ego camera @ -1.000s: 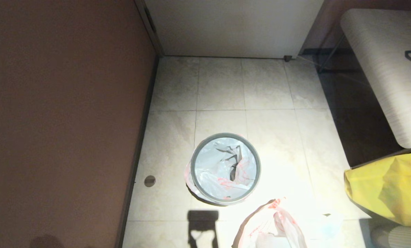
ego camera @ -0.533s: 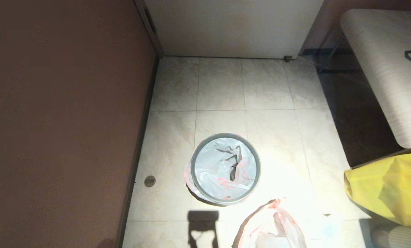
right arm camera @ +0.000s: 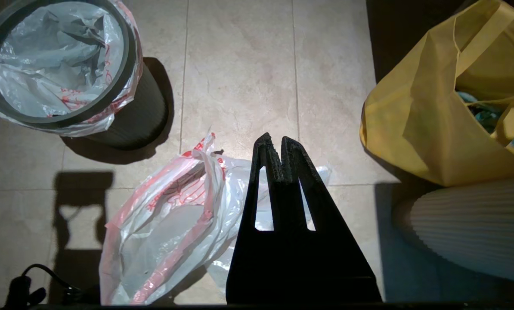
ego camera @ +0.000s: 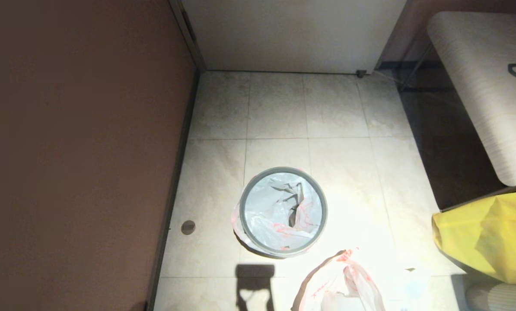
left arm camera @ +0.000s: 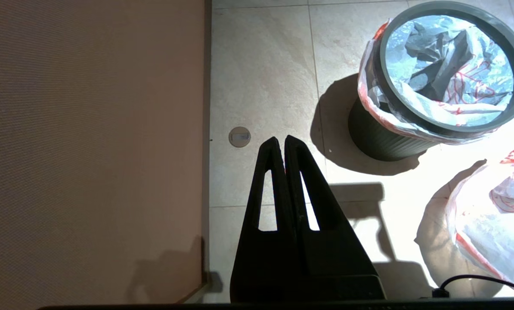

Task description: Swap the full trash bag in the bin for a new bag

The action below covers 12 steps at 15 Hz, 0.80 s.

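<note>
One bin [ego camera: 283, 211] with one bag inside [ego camera: 279, 209] stands ahead of two closed, empty tools, left [left arm camera: 280, 144] and right [right arm camera: 276, 144]. One loose bag [right arm camera: 175, 215] lies under the right tool, one yellow bag [right arm camera: 438, 112] beside it.

Colours and patterns being shown on the floor scene

The small round black plastic bin [ego camera: 258, 248], its wall finely ribbed, is being ringed by a thin grey hoop [ego camera: 283, 169] and lined with a translucent white plastic bag [ego camera: 271, 211] printed in red. A second white bag with red print [right arm camera: 171, 219] is being seen on the beige mottled stone tiles [ego camera: 279, 108]. A plain yellow fabric bag [ego camera: 487, 233] is being shown beside a white ribbed object.
</note>
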{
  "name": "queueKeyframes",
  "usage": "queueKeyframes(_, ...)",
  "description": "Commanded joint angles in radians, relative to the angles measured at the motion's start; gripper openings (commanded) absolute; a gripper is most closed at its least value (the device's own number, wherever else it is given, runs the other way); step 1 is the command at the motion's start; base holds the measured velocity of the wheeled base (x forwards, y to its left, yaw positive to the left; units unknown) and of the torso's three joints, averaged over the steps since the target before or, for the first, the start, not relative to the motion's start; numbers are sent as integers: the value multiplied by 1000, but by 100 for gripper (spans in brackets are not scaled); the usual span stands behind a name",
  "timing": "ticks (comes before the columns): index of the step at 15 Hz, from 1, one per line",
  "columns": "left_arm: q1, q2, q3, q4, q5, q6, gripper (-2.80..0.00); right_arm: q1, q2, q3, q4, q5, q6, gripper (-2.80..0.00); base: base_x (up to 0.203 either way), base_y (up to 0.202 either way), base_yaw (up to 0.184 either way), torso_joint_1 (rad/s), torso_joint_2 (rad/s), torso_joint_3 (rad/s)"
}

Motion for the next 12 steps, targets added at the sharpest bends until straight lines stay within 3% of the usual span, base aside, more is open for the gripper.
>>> queueKeyframes(1,0,1,1,-1,0,-2,-280,1,1,4,-1,-2,14,-280,0,0,0,0,0,0)
queueKeyframes(12,0,1,1,-2,0,-3,-280,1,1,4,-1,-5,35,-280,0,0,0,0,0,0)
